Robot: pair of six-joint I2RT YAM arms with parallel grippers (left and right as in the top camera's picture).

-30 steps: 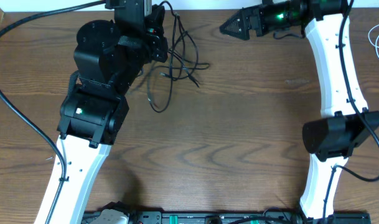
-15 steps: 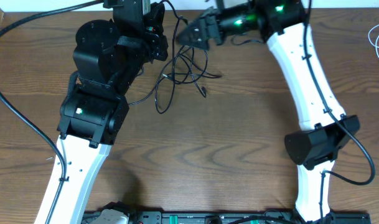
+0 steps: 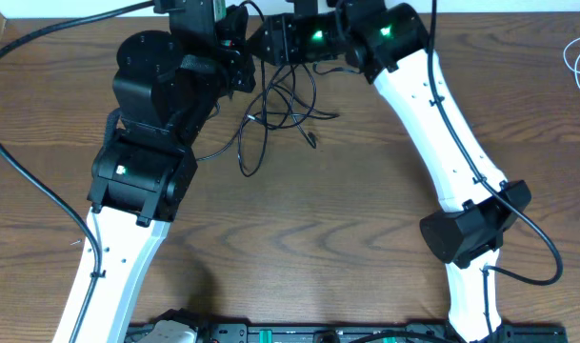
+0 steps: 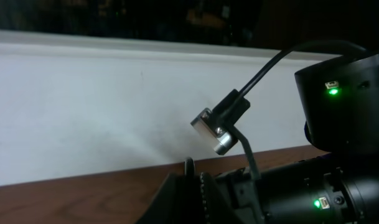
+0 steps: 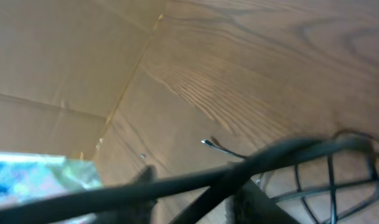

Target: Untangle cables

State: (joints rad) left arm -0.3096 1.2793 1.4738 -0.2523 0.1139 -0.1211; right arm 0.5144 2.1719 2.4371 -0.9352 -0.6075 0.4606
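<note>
I'm viewing a brown wooden surface [image 3: 347,191], a white wall [image 4: 83,106] running behind. Black cables [image 3: 270,112] are lying tangled just beside left claw [image 3: 242,43] and right claw [image 3: 269,42]; clenched or released, I cannot tell

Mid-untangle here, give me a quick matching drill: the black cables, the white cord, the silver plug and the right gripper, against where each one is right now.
Things:
1. black cables
2. white cord
3. silver plug
4. right gripper

Places:
A. far right edge of the overhead view
B. in the air before the white wall, left wrist view
C. top centre of the overhead view
D. lying in loops on the table

Pairs: 1-D, 2-A, 3-B, 4-C.
</note>
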